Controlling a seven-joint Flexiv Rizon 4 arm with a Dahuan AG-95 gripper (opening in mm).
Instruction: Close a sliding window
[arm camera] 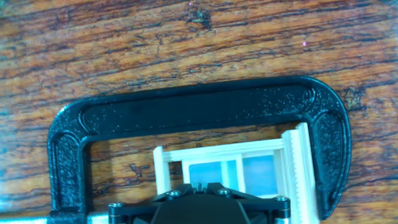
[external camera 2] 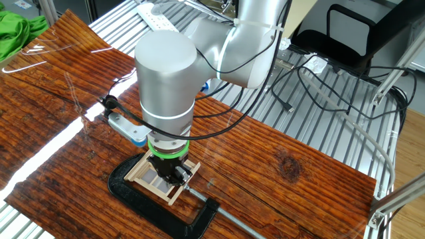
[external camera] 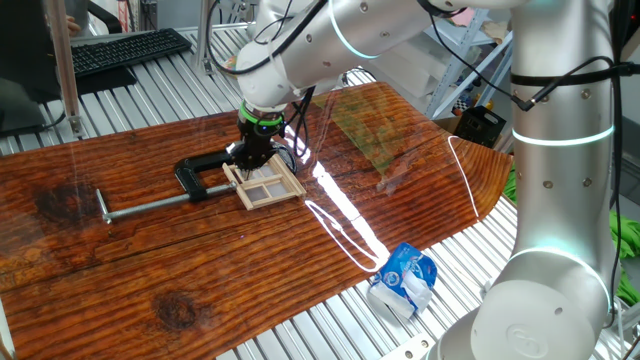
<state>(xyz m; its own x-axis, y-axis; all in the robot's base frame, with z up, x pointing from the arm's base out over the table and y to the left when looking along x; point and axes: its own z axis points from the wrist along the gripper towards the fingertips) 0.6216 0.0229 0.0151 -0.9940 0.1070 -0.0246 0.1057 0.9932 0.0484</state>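
The silver arm (external camera: pixel 560 150) reaches over the wooden desk (external camera: pixel 150 270) and bends straight down, its green-ringed wrist vertical above the work. The gripper (external camera: pixel 252 152) points downward onto the sliding window (external camera: pixel 270 187), its black tip meeting the frame's edge toward 10 o'clock in one fixed view; in the other fixed view the gripper (external camera 2: pixel 174 175) stands over the middle of the window (external camera 2: pixel 143 171). Whether its fingers are spread or closed cannot be told, since the hand view shows only the black gripper body at 6 o'clock. The sliding window (arm camera: pixel 261 165) is a flat, pale wood frame with crossbars dividing it into panes, lying on the desk (arm camera: pixel 186 50) inside the black C-clamp (arm camera: pixel 186 109). In the hand view the clamp's arc wraps the window from 9 through 12 to 3 o'clock. The clamp's long silver rod (external camera: pixel 150 206) extends toward 9 o'clock in one fixed view. A crumpled blue-and-white packet (external camera: pixel 402 280) lies at the desk's edge, at 5 o'clock, well apart from the window.
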